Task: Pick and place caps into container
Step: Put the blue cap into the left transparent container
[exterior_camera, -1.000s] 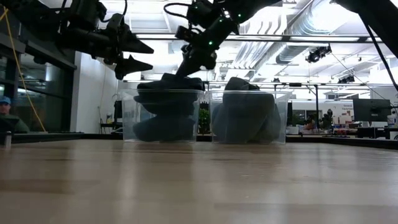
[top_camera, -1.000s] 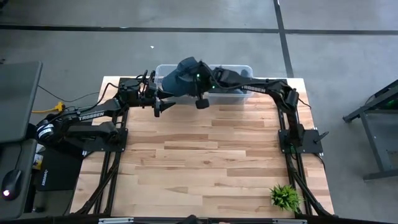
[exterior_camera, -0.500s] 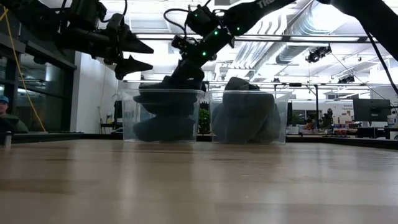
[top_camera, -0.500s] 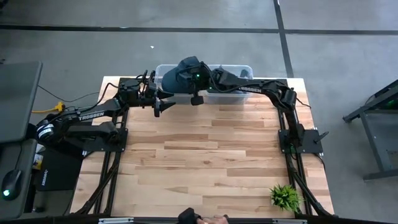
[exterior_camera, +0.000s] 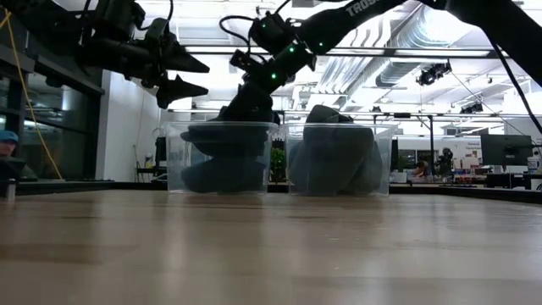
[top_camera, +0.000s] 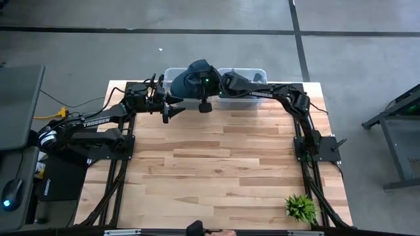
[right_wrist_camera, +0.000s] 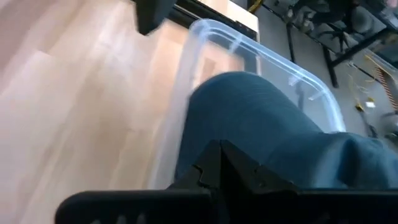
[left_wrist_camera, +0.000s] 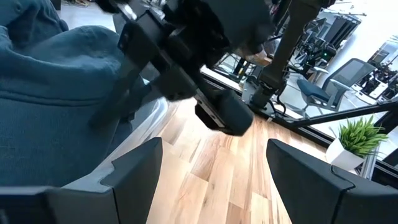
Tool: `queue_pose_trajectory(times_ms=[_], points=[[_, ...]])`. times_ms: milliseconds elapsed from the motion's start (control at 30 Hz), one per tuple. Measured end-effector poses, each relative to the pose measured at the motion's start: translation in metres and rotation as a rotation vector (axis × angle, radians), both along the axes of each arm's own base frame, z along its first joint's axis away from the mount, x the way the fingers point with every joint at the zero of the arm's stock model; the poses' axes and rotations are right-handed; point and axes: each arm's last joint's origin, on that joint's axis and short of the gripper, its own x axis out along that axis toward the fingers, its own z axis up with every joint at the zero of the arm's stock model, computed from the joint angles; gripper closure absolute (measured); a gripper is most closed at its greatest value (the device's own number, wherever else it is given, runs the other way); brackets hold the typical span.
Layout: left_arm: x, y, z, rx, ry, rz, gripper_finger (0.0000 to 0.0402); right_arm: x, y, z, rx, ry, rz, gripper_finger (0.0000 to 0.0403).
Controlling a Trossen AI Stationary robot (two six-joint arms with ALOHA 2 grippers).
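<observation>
Lower and further over the left bin than a second ago, the right gripper [exterior_camera: 247, 100] has only shifted a little over the pile, where its cap already lay; the left arm has not moved at all. That reads as the last part of a placement, with only the release and the lift away left to do.

Taking the left bin [top_camera: 172, 74] as the landmark and going left to right: the left gripper [top_camera: 169, 109] hangs just off the bin's left front corner, above the bench [top_camera: 223, 164], its jaws standing wide apart with nothing between them, as the left wrist view shows. It looks to be waiting.

Over the bin itself, the top cap [top_camera: 193, 75] sits heaped above the rim, a slate-blue mound on the other caps [exterior_camera: 222, 174] stacked inside. The right gripper is directly on it, reaching in from the right. Its jaws are closed together and pinch a fold of that cap; the right wrist view shows blue cloth right at the fingertips [right_wrist_camera: 219, 155] with the clear bin wall behind.

To the right of the landmark stands the second bin [exterior_camera: 337, 161], touching or just beside it, also filled with dark caps. No caps lie loose on the bench, so this may well be the last one.
</observation>
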Motion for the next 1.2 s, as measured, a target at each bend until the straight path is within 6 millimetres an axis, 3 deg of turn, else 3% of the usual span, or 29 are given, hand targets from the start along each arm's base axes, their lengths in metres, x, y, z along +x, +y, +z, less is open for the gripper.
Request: queue_pose_trajectory(times_ms=[233,367,667,933,1200], points=[[0.0,0.0,0.0,0.003,0.0,0.0,0.0115,-0.011,-0.001,0.039,-0.137,-0.03,-0.103,0.0403],[0.0,0.0,0.0,0.003,0.0,0.0,0.0115,-0.022,-0.013,0.057,-0.216,-0.058,-0.204,0.0403],[0.0,0.0,0.0,0.001,-0.002,0.001,0.0115,-0.052,-0.066,0.054,-0.046,-0.105,-0.413,0.0403],[0.0,0.0,0.0,0.0,0.0,0.001,0.0115,-0.061,-0.076,0.052,0.399,-0.218,-0.306,0.0403],[0.0,0.0,0.0,-0.013,-0.003,0.002,0.0115,-0.063,-0.081,0.048,0.361,-0.195,-0.385,0.0403]])
